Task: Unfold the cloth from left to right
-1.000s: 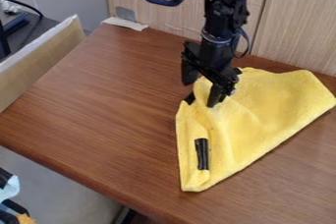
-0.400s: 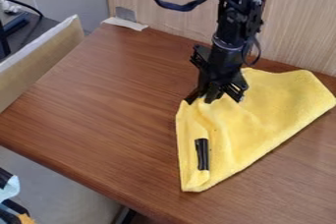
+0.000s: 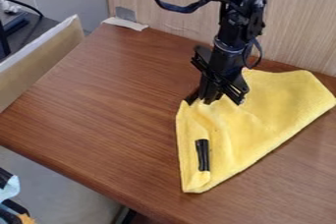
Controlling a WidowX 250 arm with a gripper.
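The cloth [image 3: 263, 115] is a soft, matt textile with a fuzzy, towel-like nap. The black strip [image 3: 203, 154] on it looks smooth, with a slight gloss. The bench [image 3: 118, 100] is smooth, grained wood or wood-look laminate with a satin sheen. Behind it, the wall panel [image 3: 302, 26] has a matt, streaky wood grain. The claw [image 3: 209, 98] looks like hard black plastic, faintly shiny. The scrap [image 3: 125, 23] at the bench's corner appears papery and matt.
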